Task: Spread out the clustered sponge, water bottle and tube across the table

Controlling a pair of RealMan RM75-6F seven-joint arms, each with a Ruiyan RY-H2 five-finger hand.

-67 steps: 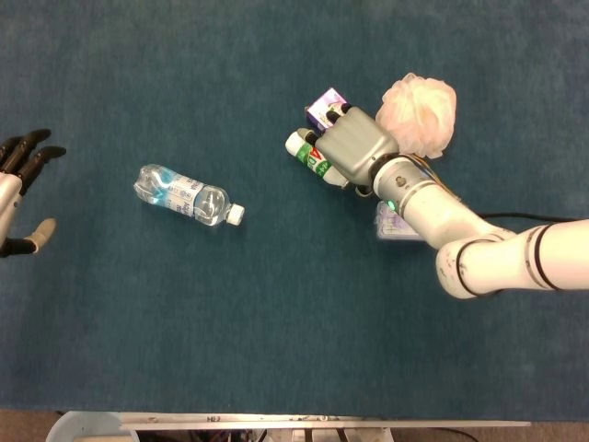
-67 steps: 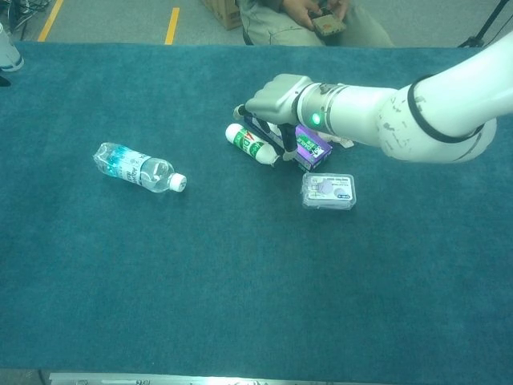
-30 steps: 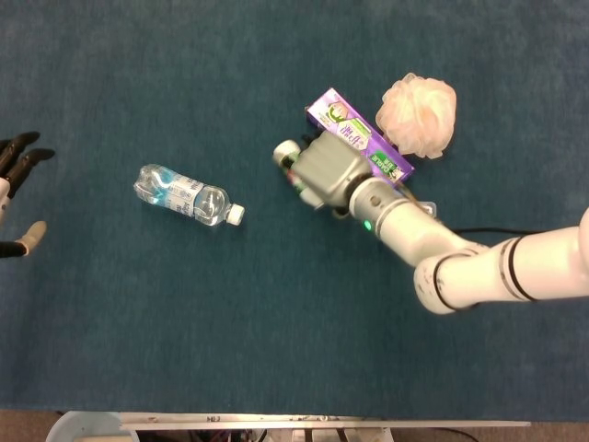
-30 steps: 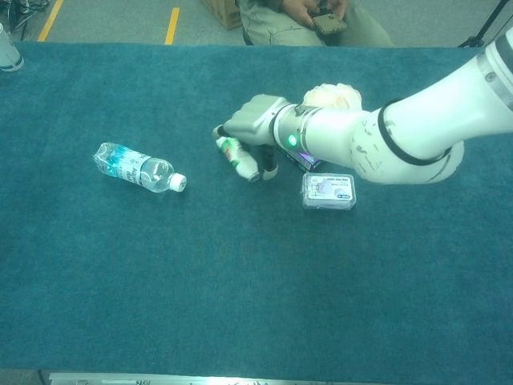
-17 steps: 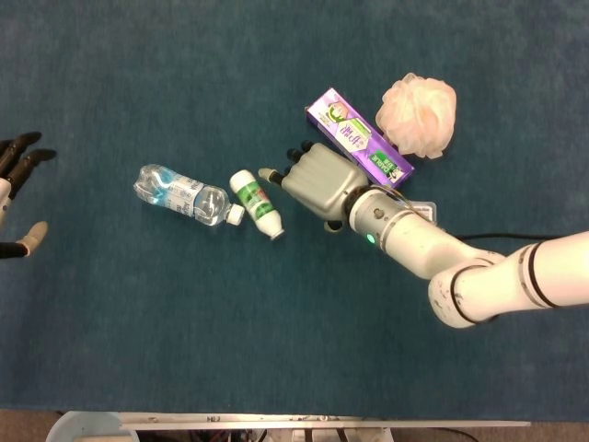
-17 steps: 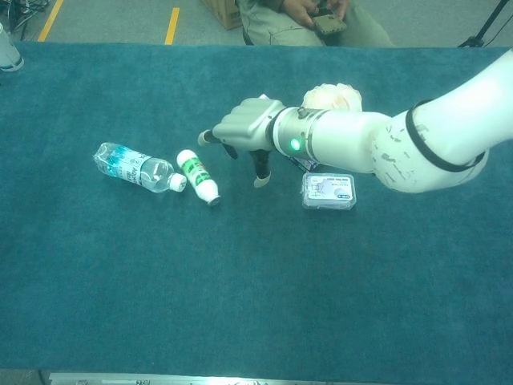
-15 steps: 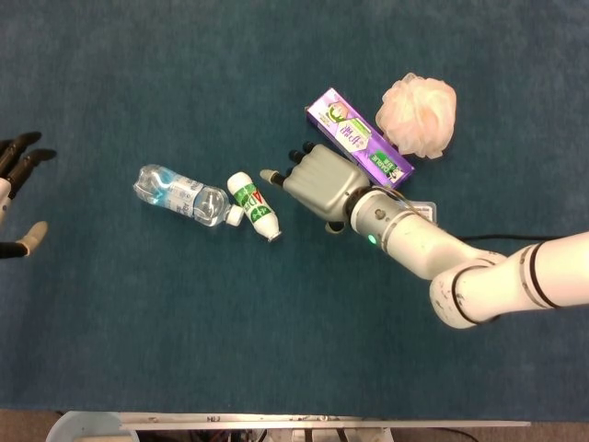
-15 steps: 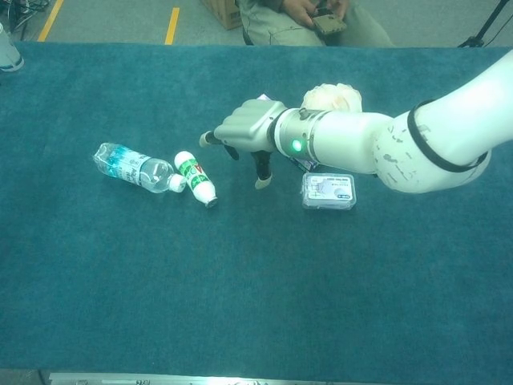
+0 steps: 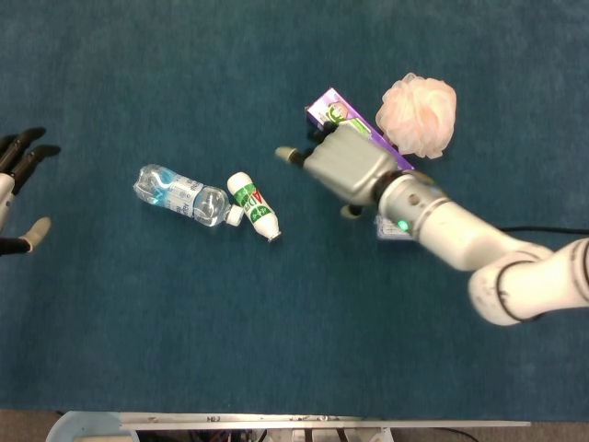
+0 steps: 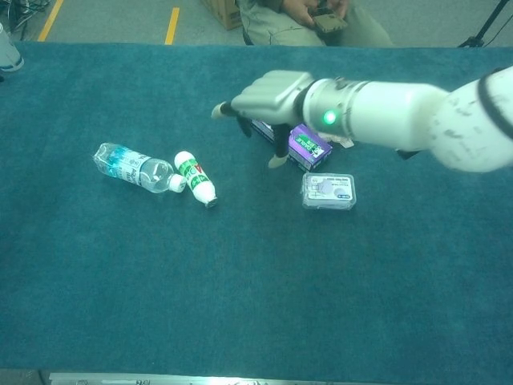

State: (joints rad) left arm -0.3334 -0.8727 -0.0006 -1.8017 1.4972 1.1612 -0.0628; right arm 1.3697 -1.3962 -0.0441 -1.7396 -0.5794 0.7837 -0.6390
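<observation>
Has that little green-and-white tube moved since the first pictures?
Yes. The tube went left, away from the purple box, and now lies beside the water bottle's cap.

The right hand [image 9: 345,168] has a grey shell with pale fingertips. Its glossy white arm carries a green light and black joint rings. The left hand [image 9: 18,189] has black fingers.

A table [image 9: 304,350] covered in teal cloth is carrying everything. A clear water bottle [image 9: 182,195] is lying on its side toward the left edge, a white tube [image 9: 252,205] touching its cap. Toward the right, a purple box [image 10: 303,146], a pink mesh sponge [image 9: 421,114] and a clear plastic case [image 10: 328,191] are sitting clustered.
</observation>
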